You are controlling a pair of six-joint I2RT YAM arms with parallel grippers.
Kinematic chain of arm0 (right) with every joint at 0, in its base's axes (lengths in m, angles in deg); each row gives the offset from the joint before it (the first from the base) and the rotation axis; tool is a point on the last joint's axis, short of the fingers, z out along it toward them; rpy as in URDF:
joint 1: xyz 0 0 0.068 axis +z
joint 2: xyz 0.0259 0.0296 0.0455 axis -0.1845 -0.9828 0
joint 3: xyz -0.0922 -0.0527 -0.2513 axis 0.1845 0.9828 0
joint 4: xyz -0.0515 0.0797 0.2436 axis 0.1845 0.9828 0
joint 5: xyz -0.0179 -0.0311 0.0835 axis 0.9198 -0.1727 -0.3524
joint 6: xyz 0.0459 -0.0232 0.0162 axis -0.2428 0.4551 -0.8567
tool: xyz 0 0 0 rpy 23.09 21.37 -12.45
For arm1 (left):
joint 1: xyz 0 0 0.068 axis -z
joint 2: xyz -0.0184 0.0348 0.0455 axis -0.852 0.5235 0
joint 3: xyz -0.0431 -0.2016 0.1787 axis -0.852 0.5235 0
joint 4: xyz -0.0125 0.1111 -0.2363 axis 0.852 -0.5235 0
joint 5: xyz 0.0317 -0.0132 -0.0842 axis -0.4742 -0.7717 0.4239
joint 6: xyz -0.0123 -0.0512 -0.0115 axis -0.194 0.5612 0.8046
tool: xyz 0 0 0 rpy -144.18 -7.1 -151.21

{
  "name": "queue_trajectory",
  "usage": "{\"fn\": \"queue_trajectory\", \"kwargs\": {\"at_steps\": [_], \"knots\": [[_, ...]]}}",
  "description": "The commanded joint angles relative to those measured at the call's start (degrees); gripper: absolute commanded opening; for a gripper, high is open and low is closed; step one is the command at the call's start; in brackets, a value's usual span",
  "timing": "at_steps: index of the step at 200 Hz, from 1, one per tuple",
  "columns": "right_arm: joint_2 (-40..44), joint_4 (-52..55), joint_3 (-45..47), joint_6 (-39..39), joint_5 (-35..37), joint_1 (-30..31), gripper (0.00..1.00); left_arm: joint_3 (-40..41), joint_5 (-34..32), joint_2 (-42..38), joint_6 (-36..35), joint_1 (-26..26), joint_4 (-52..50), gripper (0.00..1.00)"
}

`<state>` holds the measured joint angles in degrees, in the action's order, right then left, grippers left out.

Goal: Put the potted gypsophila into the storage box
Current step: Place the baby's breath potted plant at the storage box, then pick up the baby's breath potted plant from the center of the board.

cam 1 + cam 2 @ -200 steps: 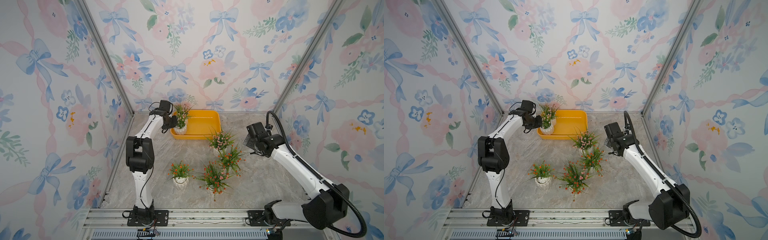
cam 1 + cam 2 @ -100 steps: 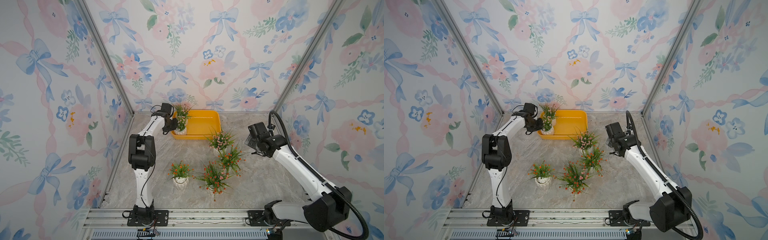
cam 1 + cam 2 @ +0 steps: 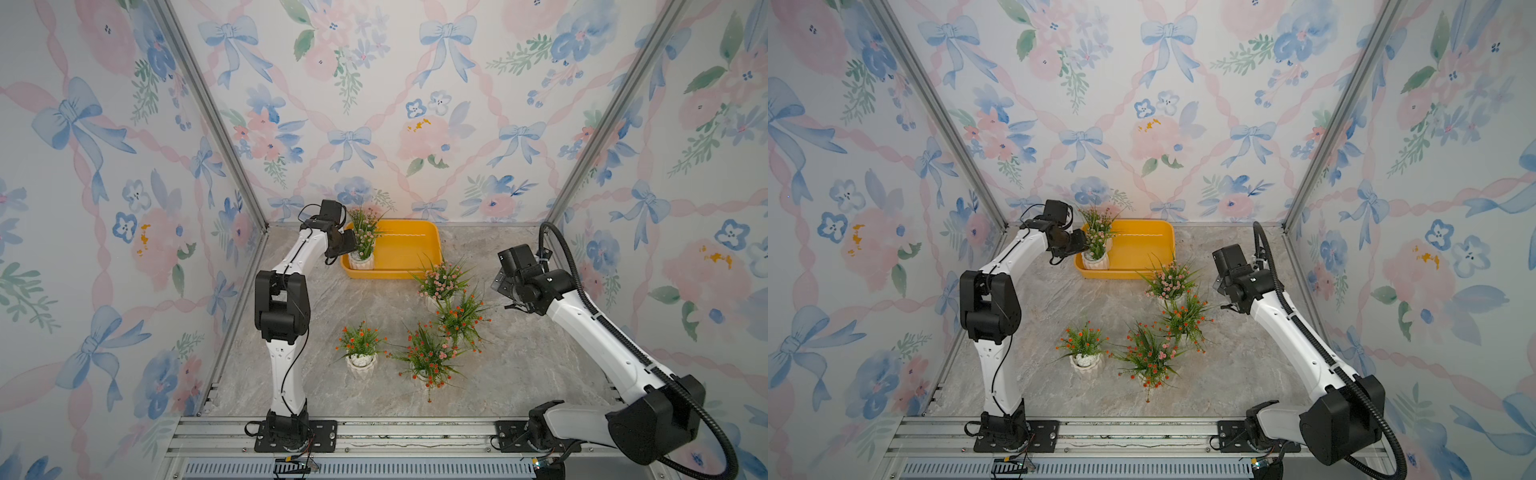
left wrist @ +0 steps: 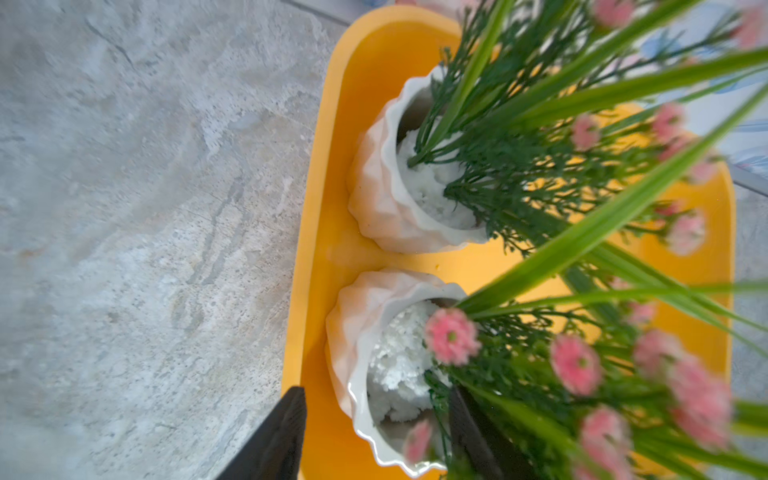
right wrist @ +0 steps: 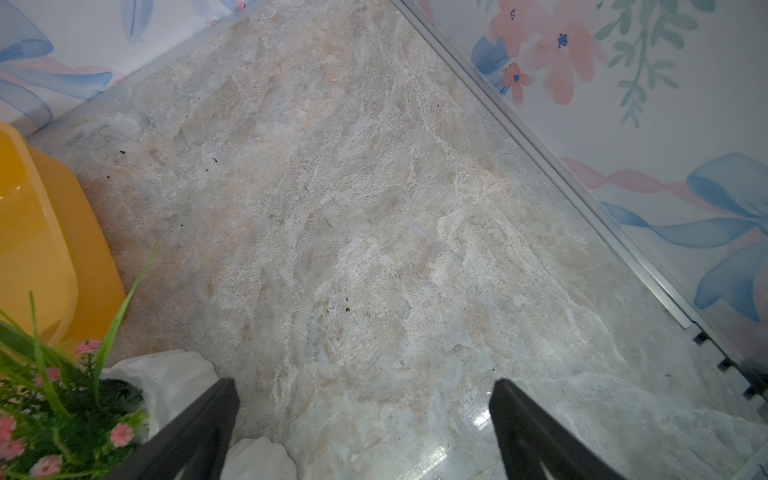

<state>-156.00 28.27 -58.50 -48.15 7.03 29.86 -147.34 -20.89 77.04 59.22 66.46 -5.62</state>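
left gripper (image 4: 375,392): jaws parted astride rim of pink potted gypsophila (image 4: 353,328) inside storage box (image 4: 328,124) | right gripper (image 5: 363,382): wide, empty, above table (image 5: 353,208) beside storage box

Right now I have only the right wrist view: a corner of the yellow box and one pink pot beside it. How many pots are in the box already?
Observer: Two pink pots stand side by side in the storage box: the near pot, by the left gripper, and the far pot.
Operator: Does the left gripper hold the near pot?
Observer: No; it is open, jaws astride that pot's rim.
Operator: How many stand outside?
Observer: Four on the table: the lone pink pot and three orange-red pots.
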Motion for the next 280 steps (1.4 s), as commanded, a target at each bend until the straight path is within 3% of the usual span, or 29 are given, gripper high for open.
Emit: {"fn": "queue_trajectory", "kwargs": {"at_steps": [1,22,114,120,136,221,280], "knots": [[-0.7,0.8,-1.7,3.3,-1.3,-1.9,0.97,0.5,-2.0,-5.7,-0.7,-0.4,0.2,0.64],[-1.4,0.5,-1.9,3.5,-4.4,-3.9,0.97,1.4,-2.9,-8.0,-1.1,-0.4,0.2,0.72],[-3.3,-1.7,-1.9,2.9,-8.4,-4.8,0.97,11.1,-6.5,-16.1,1.6,-0.3,2.8,0.84],[-3.4,-1.7,-1.9,2.6,-8.7,-4.8,0.97,12.4,-6.8,-16.9,2.3,-0.4,3.5,0.92],[-3.8,-2.3,-1.5,2.4,-9.4,-4.8,0.97,16.6,-7.5,-19.6,3.8,-0.4,5.9,0.98],[-7.3,-4.6,-1.0,2.7,-13.0,-4.2,0.97,37.9,-5.8,-32.5,9.2,-0.4,16.0,0.98],[-17.6,-3.3,-3.9,12.1,-25.5,-4.3,0.98,53.0,-4.3,-40.6,13.4,1.4,22.7,0.98]]}}
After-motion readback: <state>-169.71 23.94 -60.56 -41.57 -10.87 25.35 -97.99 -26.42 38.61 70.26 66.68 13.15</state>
